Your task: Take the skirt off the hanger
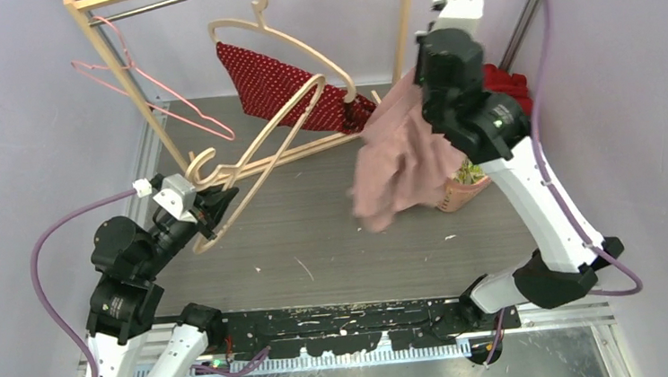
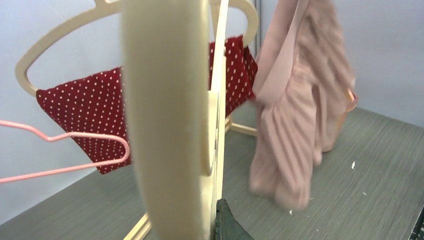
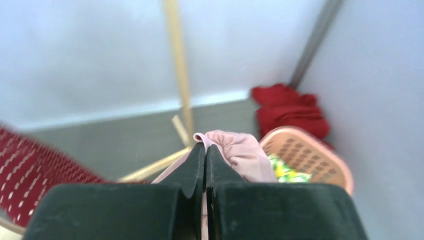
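Presently logging grey table [image 1: 317,253], wooden rack [image 1: 404,12] at its back. Noting right arm [image 1: 529,191] reared tall from its base, elbow high, wrist about level. Noting left arm [image 1: 124,250] folded low, forearm reaching toward rack. Finding pink pleated skirt [image 1: 400,156] clear of hanger, dangling from right gripper [image 3: 205,147], fingers pressed together on fabric, just beside pink basket [image 3: 305,155]. Seeing left gripper [image 1: 216,205] clamped on pale wooden hanger [image 2: 165,125], held tilted.
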